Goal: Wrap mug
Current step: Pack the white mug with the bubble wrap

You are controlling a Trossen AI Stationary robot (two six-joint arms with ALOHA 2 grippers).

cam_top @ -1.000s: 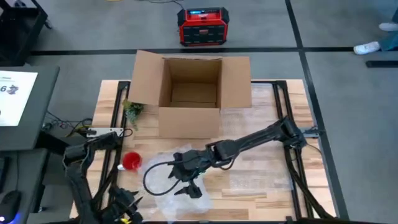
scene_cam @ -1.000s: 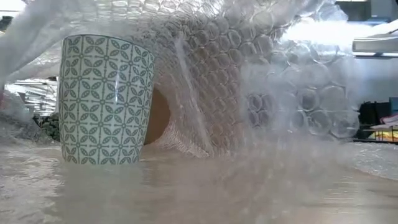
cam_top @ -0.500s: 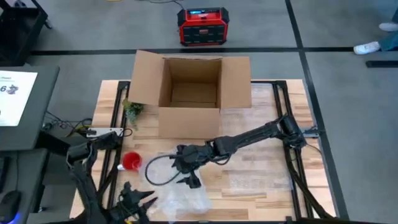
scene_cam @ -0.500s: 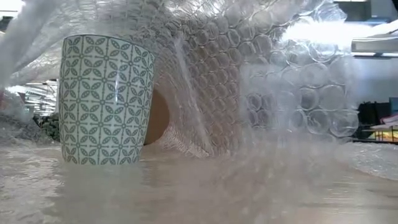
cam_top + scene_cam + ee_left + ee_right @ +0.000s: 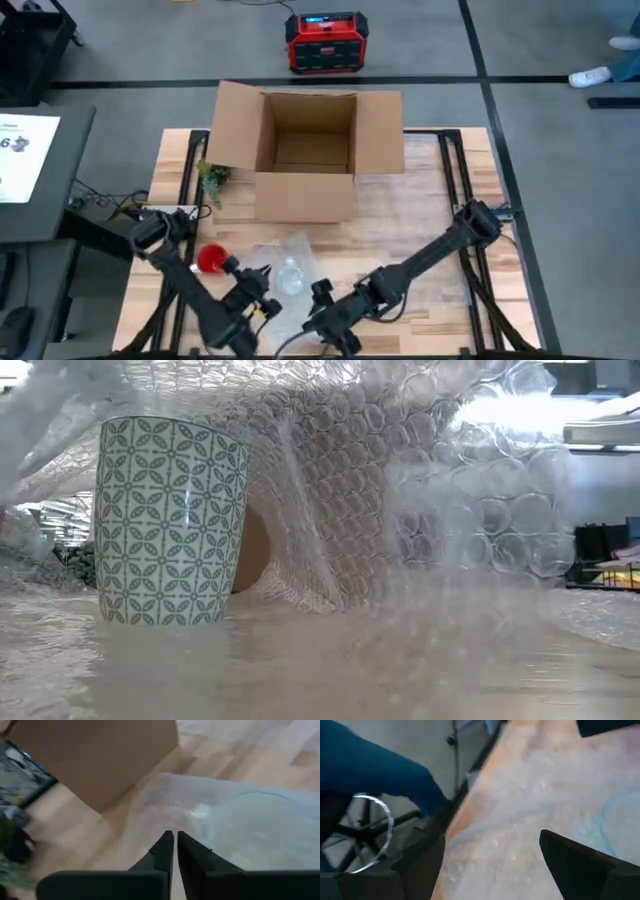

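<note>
A white mug with a green leaf pattern (image 5: 170, 520) stands upright on the wooden table. Clear bubble wrap (image 5: 400, 480) is draped over and behind it. From above, the mug (image 5: 290, 278) shows through the wrap (image 5: 300, 250) near the table's middle front. My left gripper (image 5: 265, 290) is shut, right at the wrap's left side; its wrist view shows the shut fingers (image 5: 175, 840) pointing over the wrap (image 5: 240, 820). My right gripper (image 5: 322, 325) stands open near the table's front edge, fingers wide apart (image 5: 490, 850) above the wrap (image 5: 530, 805). My left gripper's shut fingertips (image 5: 167, 842) stand low at the bubble wrap's left part, coming in from the table's left. I cannot tell whether they touch the wrap or have any of it between them.
An open cardboard box (image 5: 305, 150) stands at the table's far middle, with a green sprig (image 5: 213, 177) to its left. A red round object (image 5: 212, 258) lies left of the wrap. A person's blue trouser leg (image 5: 370, 770) shows beyond the table's near edge.
My right gripper has drawn back from over the mug toward the table's near edge. My left gripper has come from the near left corner up to the wrap's left side. The wrap still lies over the mug.
</note>
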